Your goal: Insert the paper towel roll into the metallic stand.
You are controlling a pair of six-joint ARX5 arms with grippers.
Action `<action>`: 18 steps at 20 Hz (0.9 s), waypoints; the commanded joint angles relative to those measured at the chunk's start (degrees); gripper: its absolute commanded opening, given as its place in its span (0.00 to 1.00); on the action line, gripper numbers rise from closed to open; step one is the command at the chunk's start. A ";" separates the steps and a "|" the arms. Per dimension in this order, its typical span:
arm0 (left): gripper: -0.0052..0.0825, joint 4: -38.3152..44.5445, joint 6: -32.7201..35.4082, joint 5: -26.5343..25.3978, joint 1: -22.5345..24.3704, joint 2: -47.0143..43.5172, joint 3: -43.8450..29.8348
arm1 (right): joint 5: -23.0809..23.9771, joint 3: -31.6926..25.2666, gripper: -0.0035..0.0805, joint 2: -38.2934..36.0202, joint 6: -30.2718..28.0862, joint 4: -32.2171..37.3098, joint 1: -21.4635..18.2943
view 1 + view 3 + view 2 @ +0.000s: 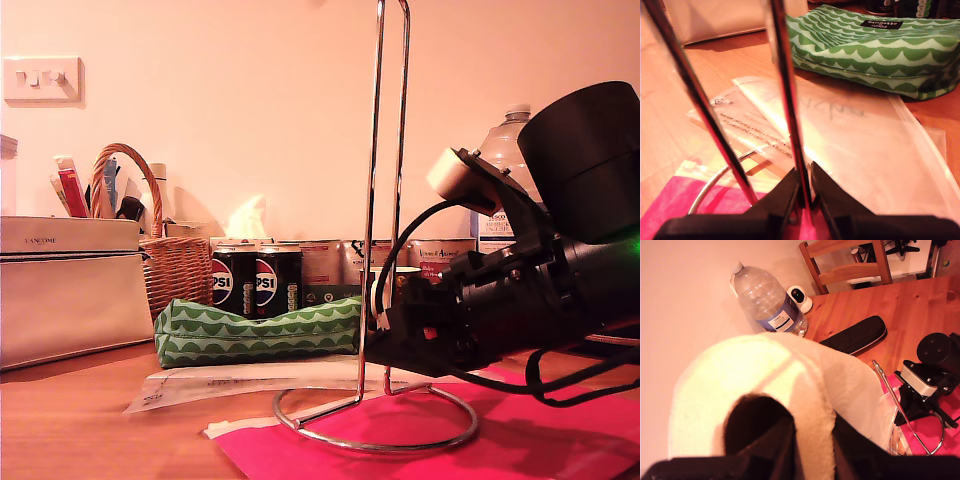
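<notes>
The paper towel roll [765, 390], white with a dark hollow core, fills the first wrist view. My first gripper [812, 440] is shut on its wall, one finger inside the core, high above the table. Far below stands the metallic stand [900, 405] beside my second arm [930, 380]. In the exterior view the metallic stand [385, 200] rises upright from its ring base on the pink sheet; the roll is out of that view. My second gripper [385, 345] comes in from the exterior view's right and is shut on one rod [785, 100] just above the base, as the second gripper [805, 200] shows up close.
A green patterned pouch [260, 330] and a clear plastic bag [850, 135] lie behind the stand. Pepsi cans [255, 280], a wicker basket [165, 260] and a white box [70, 285] line the wall. A water bottle [765, 300], black case [855, 335] and chair [850, 265] are nearby.
</notes>
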 commanded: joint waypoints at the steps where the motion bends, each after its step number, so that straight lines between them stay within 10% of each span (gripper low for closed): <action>1: 0.03 1.18 -0.55 0.09 0.15 -0.22 0.81 | 0.96 -0.35 0.03 -0.63 0.44 -2.71 0.55; 18: 0.03 1.25 -1.51 20.70 13.75 -0.09 -1.27 | 10.25 3.02 0.03 -16.22 -5.90 -26.43 0.81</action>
